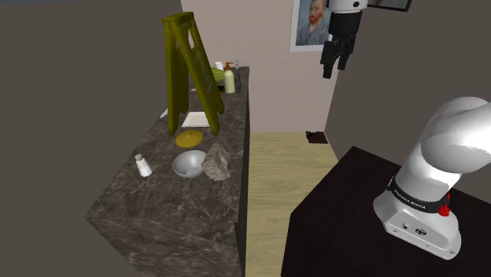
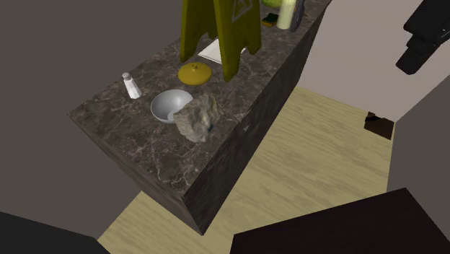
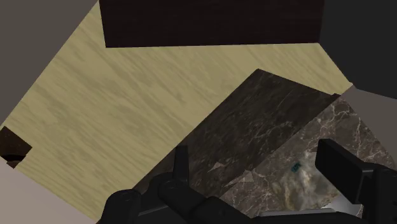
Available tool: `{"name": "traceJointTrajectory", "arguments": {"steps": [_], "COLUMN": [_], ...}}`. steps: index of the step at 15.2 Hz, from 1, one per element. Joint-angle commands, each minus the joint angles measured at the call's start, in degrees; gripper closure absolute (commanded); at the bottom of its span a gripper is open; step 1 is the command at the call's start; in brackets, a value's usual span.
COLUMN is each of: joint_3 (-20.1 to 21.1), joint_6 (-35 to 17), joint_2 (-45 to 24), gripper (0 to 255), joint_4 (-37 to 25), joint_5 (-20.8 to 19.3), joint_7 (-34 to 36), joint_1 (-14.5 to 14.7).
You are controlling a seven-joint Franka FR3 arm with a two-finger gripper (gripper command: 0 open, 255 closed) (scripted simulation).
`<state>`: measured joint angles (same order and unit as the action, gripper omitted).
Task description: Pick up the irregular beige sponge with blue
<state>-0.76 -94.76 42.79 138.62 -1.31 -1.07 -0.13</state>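
The sponge (image 1: pixel 216 162) is a lumpy beige-grey, rock-like piece near the counter's edge, touching a grey bowl (image 1: pixel 189 164). It also lies beside that bowl (image 2: pixel 170 105) as the sponge (image 2: pixel 198 117) in the second exterior view. My black gripper (image 1: pixel 334 60) hangs high above the floor gap between counter and stand, far from the sponge, and appears as the gripper (image 2: pixel 424 37) at the second exterior view's upper right. In the wrist view the gripper (image 3: pixel 261 170) is open with nothing between its fingers; the sponge (image 3: pixel 294 183), with a small blue spot, lies far below near one finger (image 3: pixel 340 167).
On the dark marble counter (image 1: pixel 165 216) stand a tall yellow A-frame sign (image 1: pixel 189 67), a yellow lid (image 1: pixel 190 138), a white shaker (image 1: pixel 142 165), a white sheet (image 1: pixel 195 119) and a pale bottle (image 1: pixel 230 79). Wooden floor (image 1: pixel 275 181) separates counter and black stand (image 1: pixel 354 228).
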Motion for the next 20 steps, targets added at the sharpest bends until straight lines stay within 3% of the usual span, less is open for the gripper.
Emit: {"name": "traceJointTrajectory", "arguments": {"steps": [1, 12, 20], "joint_3": [0.0, 13.93, 22.11], "joint_6": [0.0, -13.79, -21.48], "joint_2": [0.0, -15.42, -33.03], "gripper": [0, 0, 0], "joint_4": [0.0, -0.64, -8.66], "joint_5": [0.0, 4.42, 0.7], "joint_7": [0.0, 23.05, 41.04], "joint_1": [0.0, 0.61, -0.43]}}
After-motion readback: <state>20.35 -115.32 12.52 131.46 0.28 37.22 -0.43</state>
